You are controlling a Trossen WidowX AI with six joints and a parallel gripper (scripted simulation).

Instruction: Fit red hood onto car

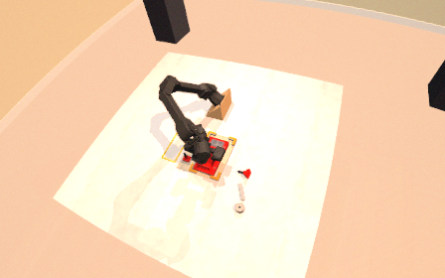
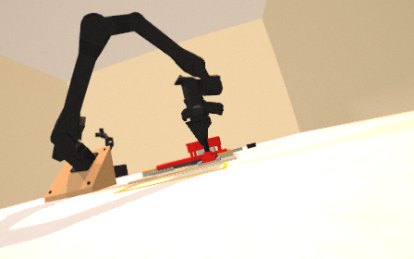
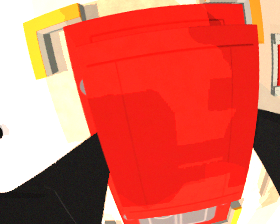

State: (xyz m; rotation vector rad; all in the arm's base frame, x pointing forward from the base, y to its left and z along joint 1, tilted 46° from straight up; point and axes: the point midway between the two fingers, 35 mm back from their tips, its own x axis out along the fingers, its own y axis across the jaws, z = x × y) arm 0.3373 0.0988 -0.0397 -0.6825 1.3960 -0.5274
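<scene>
The red hood (image 2: pixel 191 149) (image 3: pixel 166 120) fills the middle of the wrist view, with its roof towards the camera. My gripper (image 2: pixel 206 149) (image 3: pixel 177 127) is shut on the hood, one black finger at each side. The hood is over the red car chassis (image 2: pixel 174 164) (image 3: pixel 141 19), whose deck shows past the hood's far edge in the wrist view. In the exterior view the hood's roof stands above the deck, with thin uprights and grey parts below it. The pegs and corner holes are hidden, so I cannot tell whether they are joined.
The chassis sits in a jig with yellow corners (image 1: pixel 232 141) (image 3: pixel 33 50). A small red part (image 1: pixel 187 159) (image 2: pixel 209 158) is beside the jig, near a yellow outline. A red-and-black piece (image 1: pixel 246 173), a grey strip (image 1: pixel 241 192) and a ring-shaped part (image 1: pixel 235 208) lie on the other side.
</scene>
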